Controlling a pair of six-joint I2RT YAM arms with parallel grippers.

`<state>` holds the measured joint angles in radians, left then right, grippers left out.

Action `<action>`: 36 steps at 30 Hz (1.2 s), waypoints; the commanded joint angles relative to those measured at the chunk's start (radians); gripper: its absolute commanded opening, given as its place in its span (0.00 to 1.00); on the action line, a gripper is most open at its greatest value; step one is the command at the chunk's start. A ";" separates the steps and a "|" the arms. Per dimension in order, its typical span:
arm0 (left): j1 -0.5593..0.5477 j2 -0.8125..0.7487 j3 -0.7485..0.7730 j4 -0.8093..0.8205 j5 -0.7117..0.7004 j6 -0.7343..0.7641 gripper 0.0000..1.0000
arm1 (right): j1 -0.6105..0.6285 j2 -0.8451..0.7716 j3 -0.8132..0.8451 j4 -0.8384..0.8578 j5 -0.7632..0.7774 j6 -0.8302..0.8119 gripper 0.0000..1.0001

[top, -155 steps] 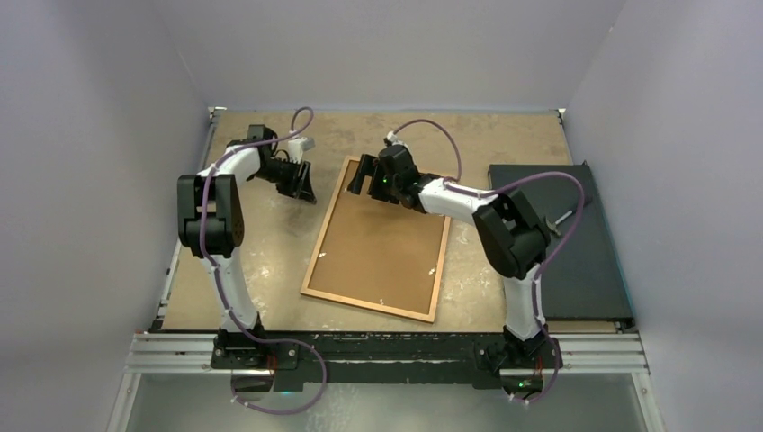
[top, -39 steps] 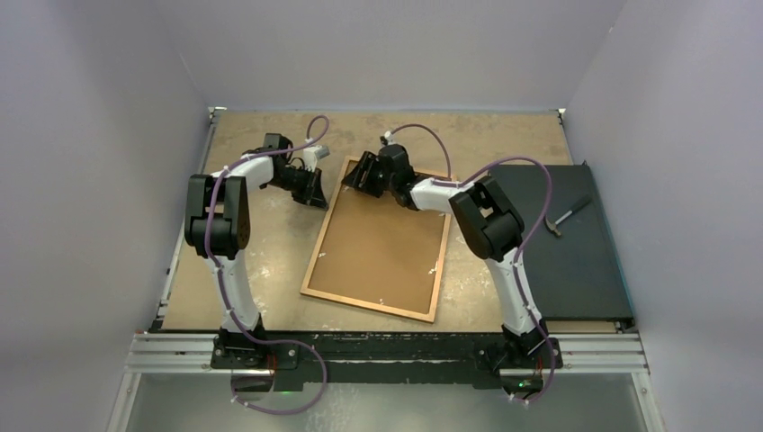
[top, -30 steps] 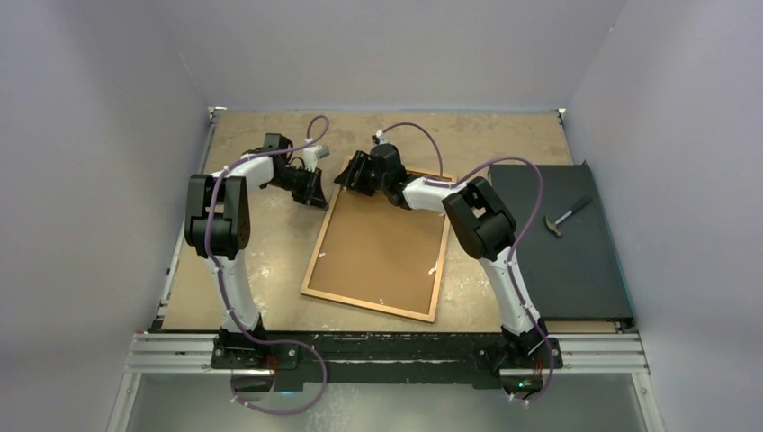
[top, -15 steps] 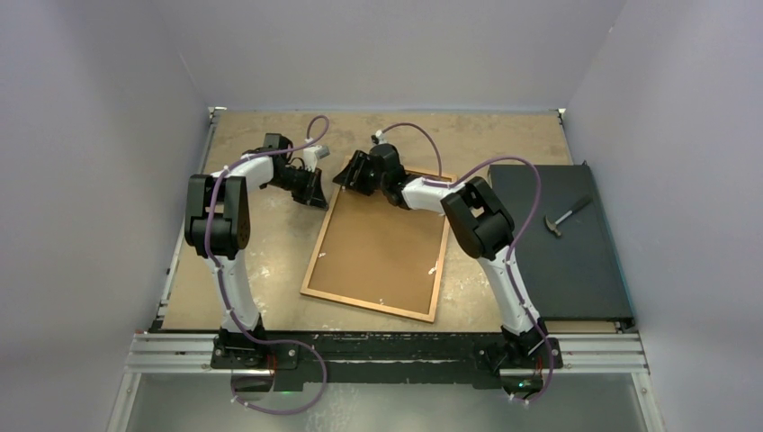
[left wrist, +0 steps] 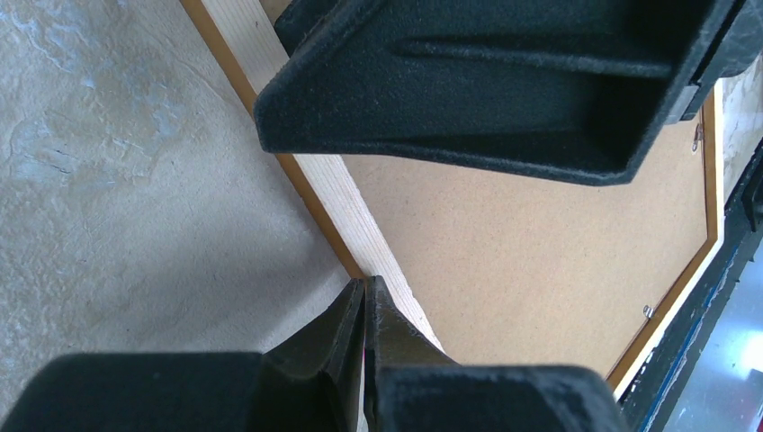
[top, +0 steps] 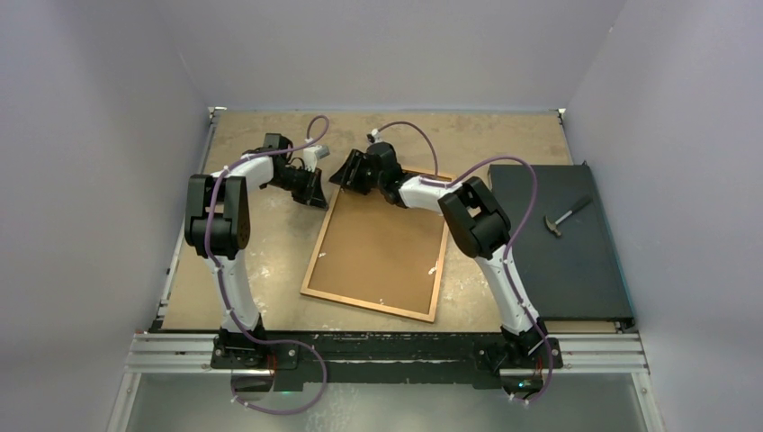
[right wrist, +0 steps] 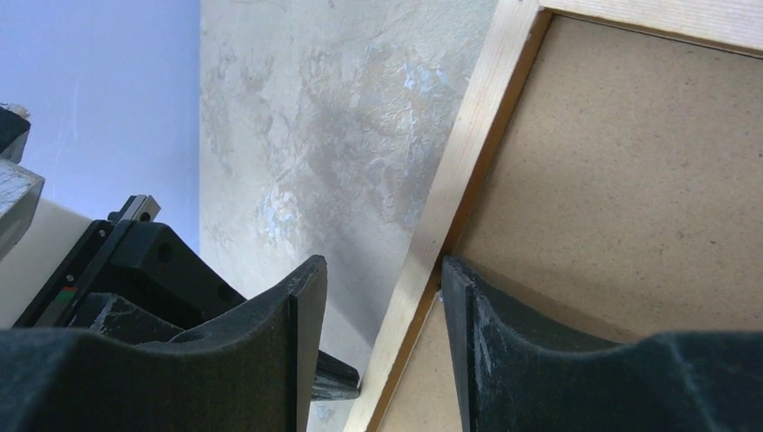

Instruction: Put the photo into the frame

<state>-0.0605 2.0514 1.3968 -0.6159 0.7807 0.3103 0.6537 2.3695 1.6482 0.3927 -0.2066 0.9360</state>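
Wood frame (top: 318, 243) lies flat, long axis running away from me. Its far left rail sits between the spread jaws of my right claw (right wrist: 382, 270). My left claw (left wrist: 366, 297), pressed together, is just beside it. The photo is out of sight.

A robotics lab test cell: plain grey partition walls (top: 90, 180) close in around the scuffed table (top: 270, 261), with an aluminium rail (top: 171, 353) along the table's near edge.

Frame (top: 324, 236) at centre of table (top: 261, 261), backing board (top: 382, 238) inside it, slab (top: 576, 270) at right, hammer (top: 564, 216) on slab's upper part
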 commanded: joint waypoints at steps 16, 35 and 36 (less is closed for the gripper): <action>0.051 -0.026 0.044 -0.120 -0.027 0.088 0.00 | -0.218 -0.435 -0.211 -0.239 0.143 -0.182 0.91; 0.008 -0.095 -0.129 -0.150 -0.056 0.229 0.01 | -0.350 -0.510 -0.376 -0.410 0.357 -0.236 0.99; 0.008 -0.094 -0.133 -0.159 -0.057 0.241 0.01 | -0.352 -0.525 -0.397 -0.403 0.357 -0.238 0.99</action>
<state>-0.0536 2.0010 1.2896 -0.7372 0.7361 0.4576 0.3290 1.9350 1.3109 0.0063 0.0746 0.7246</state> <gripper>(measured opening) 0.011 0.987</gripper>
